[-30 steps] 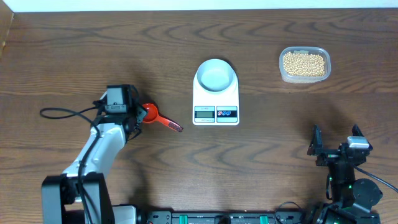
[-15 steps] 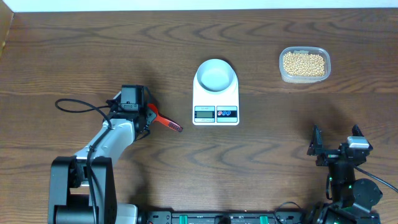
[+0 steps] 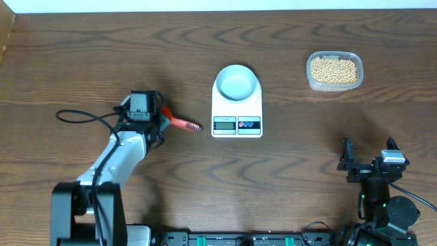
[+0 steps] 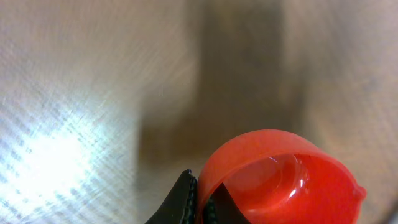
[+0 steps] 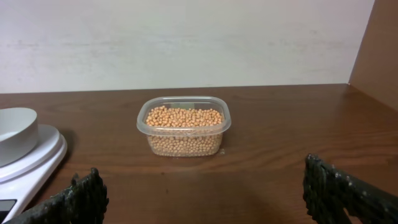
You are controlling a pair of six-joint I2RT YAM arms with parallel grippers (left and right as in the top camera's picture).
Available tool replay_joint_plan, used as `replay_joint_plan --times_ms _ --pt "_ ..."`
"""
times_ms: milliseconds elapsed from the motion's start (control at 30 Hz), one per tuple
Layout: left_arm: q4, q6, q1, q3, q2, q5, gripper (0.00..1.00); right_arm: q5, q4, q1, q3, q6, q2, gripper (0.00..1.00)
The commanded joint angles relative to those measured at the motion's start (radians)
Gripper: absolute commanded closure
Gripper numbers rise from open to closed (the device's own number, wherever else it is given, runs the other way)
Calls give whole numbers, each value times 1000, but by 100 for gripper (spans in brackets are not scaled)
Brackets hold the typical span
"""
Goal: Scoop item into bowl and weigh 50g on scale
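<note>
The empty pale bowl point(image 3: 237, 83) sits on the white scale point(image 3: 236, 109) at mid-table; both also show at the left edge of the right wrist view, bowl point(image 5: 15, 133) on scale point(image 5: 34, 163). Beige beans point(image 3: 333, 69) fill a clear container at the far right, beans point(image 5: 184, 116) straight ahead of my right gripper. A red scoop point(image 3: 183, 124) lies left of the scale. My left gripper point(image 3: 160, 120) is shut on its cup; in the left wrist view the jaws pinch the red scoop point(image 4: 280, 180) by its rim, left gripper point(image 4: 204, 190). My right gripper point(image 3: 369, 152) stands open and holds nothing.
The clear plastic container point(image 3: 311, 80) holding the beans stands near the table's back right; container point(image 5: 185, 147). A black cable point(image 3: 75, 116) loops left of the left arm. A brown side wall point(image 5: 379, 43) rises at the right.
My left gripper has gone from open to shut on the red scoop's rim. The scoop's handle has swung from slanting towards the front to nearly level, pointing at the scale.
</note>
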Motion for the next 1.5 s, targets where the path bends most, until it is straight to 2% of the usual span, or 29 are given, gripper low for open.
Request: replay_joint_plan --times_ms 0,167,367,633,767,1067,1267,1467 --pt "29 -6 0 77 -66 -10 93 1 -3 3 -4 -8 -3 1" --pt "92 -5 2 130 -81 -23 93 1 -3 3 -4 -8 -3 1" --pt "94 -4 2 192 -80 -119 93 1 -3 3 -4 -8 -3 1" --pt "94 -5 2 192 -80 -126 93 -17 29 3 -4 4 -3 1" --pt "94 -6 2 192 -80 -126 93 -58 63 3 -4 174 -3 1" --pt "95 -6 2 192 -80 -126 93 -40 257 4 -4 402 9 1" --pt "103 -5 2 192 -80 -126 93 -71 322 4 -4 449 119 1" --pt "105 -5 2 192 -80 -126 92 -71 568 51 12 439 407 1"
